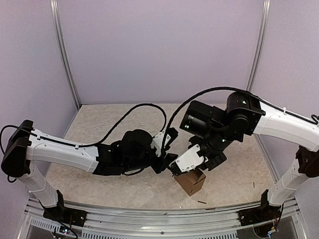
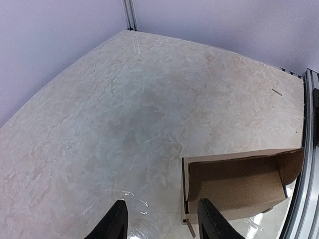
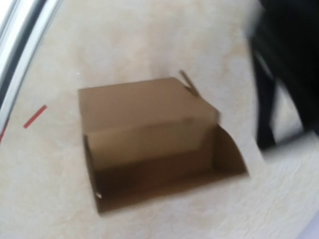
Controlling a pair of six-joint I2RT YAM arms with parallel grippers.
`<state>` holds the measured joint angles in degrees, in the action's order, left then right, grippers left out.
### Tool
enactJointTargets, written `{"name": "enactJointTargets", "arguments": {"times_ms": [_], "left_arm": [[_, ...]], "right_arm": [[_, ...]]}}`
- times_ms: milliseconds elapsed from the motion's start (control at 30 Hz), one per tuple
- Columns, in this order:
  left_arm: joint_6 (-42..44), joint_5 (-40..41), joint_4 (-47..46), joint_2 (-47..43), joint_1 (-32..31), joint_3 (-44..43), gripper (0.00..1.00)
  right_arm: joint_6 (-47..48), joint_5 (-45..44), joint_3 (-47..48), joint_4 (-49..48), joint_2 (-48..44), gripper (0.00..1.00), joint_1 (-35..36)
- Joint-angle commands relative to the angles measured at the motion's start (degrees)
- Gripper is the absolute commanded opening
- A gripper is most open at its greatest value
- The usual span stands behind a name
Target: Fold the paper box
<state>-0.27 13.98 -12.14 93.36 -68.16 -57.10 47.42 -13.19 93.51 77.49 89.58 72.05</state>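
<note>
The paper box (image 1: 192, 182) is a small brown cardboard box near the table's front edge, partly formed, with one side open. In the left wrist view the box (image 2: 239, 181) lies ahead and to the right, its brown inside and a rounded flap showing. My left gripper (image 2: 163, 223) is open and empty, and its right fingertip (image 2: 212, 221) stands by the box's near corner. In the blurred right wrist view the box (image 3: 149, 149) fills the middle; my own fingers do not show there. From above, my right gripper (image 1: 176, 170) hovers at the box's upper left edge.
The metal rail (image 1: 149, 214) runs along the table's front edge just in front of the box. Small dark scraps (image 1: 202, 202) lie near it, and another scrap (image 2: 275, 91) lies farther out. The left arm (image 3: 281, 74) shows as a dark blur beside the box. A red mark (image 3: 35, 116) is on the table.
</note>
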Motion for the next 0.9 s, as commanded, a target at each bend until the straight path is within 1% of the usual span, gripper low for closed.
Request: {"name": "enactJointTargets", "arguments": {"times_ms": [0,67,133,267,333,433,533,600,767,867], "left_arm": [[-5.1,-0.4,2.5,-4.8,-0.6,7.4,0.45],[-7.5,-3.5,0.8,-5.6,-0.7,10.0,0.38],[-9.5,-5.6,-1.1,-5.1,-0.8,11.5,0.32],[-11.9,-7.8,-3.8,-2.2,-0.8,12.2,0.22],[-12.8,-7.6,-5.7,-1.3,-0.8,12.6,0.19],[-13.0,-6.6,-9.8,-0.9,-0.9,14.3,0.16],[-12.3,-6.2,-12.3,0.2,-0.9,14.0,0.13],[-11.0,-5.9,-12.8,1.8,-1.2,13.0,0.11],[-7.3,-3.7,-16.7,3.4,-2.5,12.6,0.05],[-5.0,-3.0,-19.0,3.8,-3.3,12.6,0.00]], "right_arm": [[2.9,9.6,3.3,3.0,-1.5,0.31,-11.8],[4.6,15.0,3.4,2.0,-1.1,0.28,-16.9],[6.3,20.4,2.7,1.9,0.0,0.24,-20.4],[8.0,25.8,-0.8,0.3,1.7,0.18,-22.3],[7.6,28.9,-0.8,-0.8,2.3,0.18,-23.3],[6.6,33.3,0.4,-1.2,3.0,0.23,-25.3],[6.2,36.3,0.2,-1.8,3.0,0.22,-27.2],[5.6,37.3,-1.1,-2.8,3.1,0.22,-28.1],[3.6,47.9,-3.7,-4.4,3.8,0.26,-32.7],[2.7,52.9,-5.4,-6.2,3.8,0.26,-35.7]]}}
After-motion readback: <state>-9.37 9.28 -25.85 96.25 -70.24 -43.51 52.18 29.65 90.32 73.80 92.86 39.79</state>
